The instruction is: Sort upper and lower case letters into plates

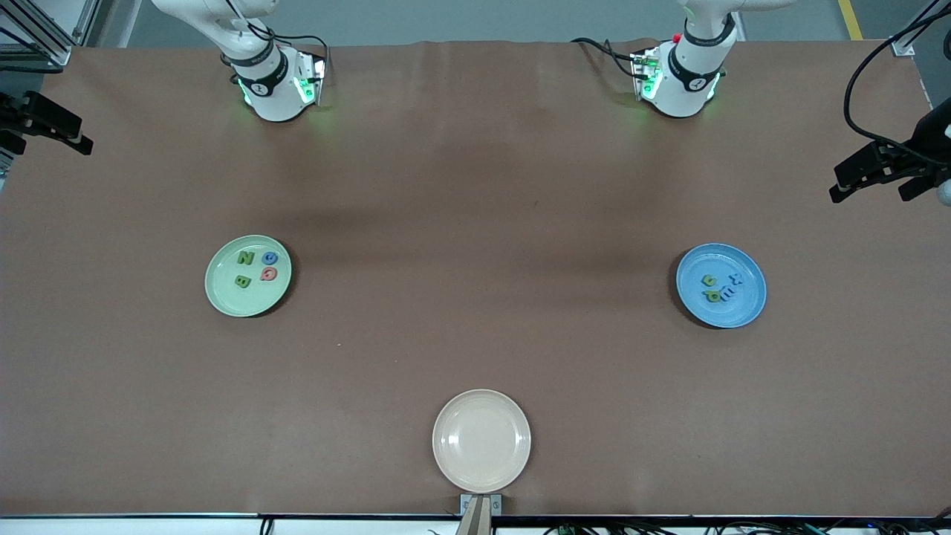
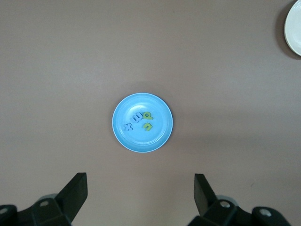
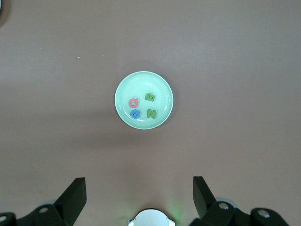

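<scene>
The pale green plate (image 1: 223, 297) (image 3: 141, 84) lies toward the right arm's end of the table. It holds several letters: a green N (image 1: 246, 258) (image 3: 151, 113), a green B (image 1: 242, 281) (image 3: 150, 97), a blue one (image 1: 270, 258) (image 3: 135, 113) and a red one (image 1: 268, 274) (image 3: 134, 102). Toward the left arm's end, the blue plate (image 1: 713, 260) (image 2: 141, 141) holds a blue x (image 1: 738, 279) (image 2: 127, 126), a blue m (image 1: 729, 291) (image 2: 138, 118) and two green letters (image 1: 711, 287) (image 2: 148, 114). The left gripper (image 2: 139, 190) hangs open high over bare table beside the blue plate. High beside the green plate, the right gripper (image 3: 138, 190) is open too. Neither holds anything.
An empty beige plate (image 1: 481, 440) (image 2: 294, 28) sits at the table's edge nearest the front camera. Both arm bases (image 1: 275, 89) (image 1: 680, 82) stand at the table's edge farthest from that camera. The black grippers jut in at both ends of the table.
</scene>
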